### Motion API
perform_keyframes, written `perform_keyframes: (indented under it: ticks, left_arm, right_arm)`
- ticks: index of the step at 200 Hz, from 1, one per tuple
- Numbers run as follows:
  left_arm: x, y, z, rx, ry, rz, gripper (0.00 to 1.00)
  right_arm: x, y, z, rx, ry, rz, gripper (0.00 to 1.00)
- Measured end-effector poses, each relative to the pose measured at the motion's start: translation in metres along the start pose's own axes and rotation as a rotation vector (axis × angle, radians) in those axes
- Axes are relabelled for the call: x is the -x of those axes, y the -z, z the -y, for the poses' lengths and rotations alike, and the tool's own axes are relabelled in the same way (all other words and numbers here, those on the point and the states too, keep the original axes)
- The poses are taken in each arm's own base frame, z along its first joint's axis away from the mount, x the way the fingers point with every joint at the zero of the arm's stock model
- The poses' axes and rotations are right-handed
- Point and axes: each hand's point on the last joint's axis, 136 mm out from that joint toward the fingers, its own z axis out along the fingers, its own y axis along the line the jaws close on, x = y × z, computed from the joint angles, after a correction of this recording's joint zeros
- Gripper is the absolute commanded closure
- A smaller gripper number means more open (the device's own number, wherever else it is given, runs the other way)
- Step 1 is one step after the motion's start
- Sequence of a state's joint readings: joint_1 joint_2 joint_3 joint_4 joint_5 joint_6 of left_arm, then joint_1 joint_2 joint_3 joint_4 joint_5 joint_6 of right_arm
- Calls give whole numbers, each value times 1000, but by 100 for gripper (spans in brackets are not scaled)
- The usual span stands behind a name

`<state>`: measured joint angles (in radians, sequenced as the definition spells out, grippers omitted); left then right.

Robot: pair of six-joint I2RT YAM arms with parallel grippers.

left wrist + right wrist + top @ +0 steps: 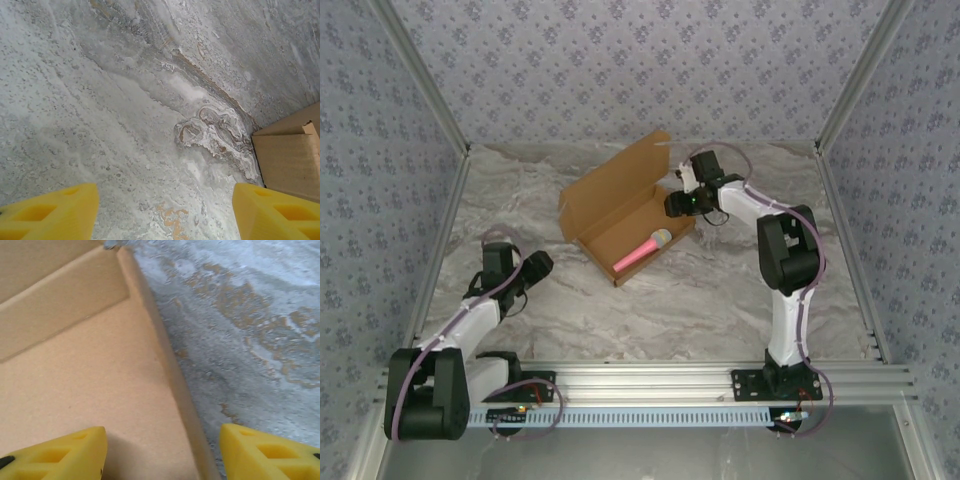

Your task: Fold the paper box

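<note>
The paper box (620, 205) is brown cardboard, standing open at mid-table with its lid flap raised toward the back. A pink toy microphone (642, 250) lies inside it. My right gripper (678, 203) hovers at the box's right end, open, its yellow fingers (60, 457) straddling the box's side wall (172, 375): one over the box floor, one over the table. My left gripper (542, 264) is open, low over bare marble left of the box, nothing between its fingers (50, 215). A corner of the box (290, 160) shows at the right of the left wrist view.
The marble table (720, 290) is fenced by patterned walls on three sides. An aluminium rail (650, 380) with both arm bases runs along the near edge. Free room lies in front of the box and between the two arms.
</note>
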<state>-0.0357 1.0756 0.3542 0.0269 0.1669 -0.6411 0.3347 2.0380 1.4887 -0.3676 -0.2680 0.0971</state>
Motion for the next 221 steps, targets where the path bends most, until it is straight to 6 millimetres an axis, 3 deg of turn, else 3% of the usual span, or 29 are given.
perform_keyframes:
  ticks: [49, 73, 94, 137, 175, 221]
  left_arm:
    - [2, -4, -2, 19, 4, -8, 29]
    - [14, 2, 8, -8, -9, 29, 29]
    - [26, 14, 20, -49, -54, 85, 29]
    - [55, 52, 52, -160, -198, 255, 27]
    - [64, 79, 82, -266, -370, 357, 22]
    - [62, 70, 94, -297, -499, 329, 20]
  right_arm:
    - [-58, 6, -26, 87, -33, -64, 39]
    - [-63, 20, -44, 103, -10, -49, 36]
    - [-48, 41, -45, 87, 31, 26, 35]
    - [8, 81, -29, 33, 188, 251, 32]
    - [44, 87, -20, 47, 322, 356, 26]
    - [70, 77, -21, 81, 478, 400, 27]
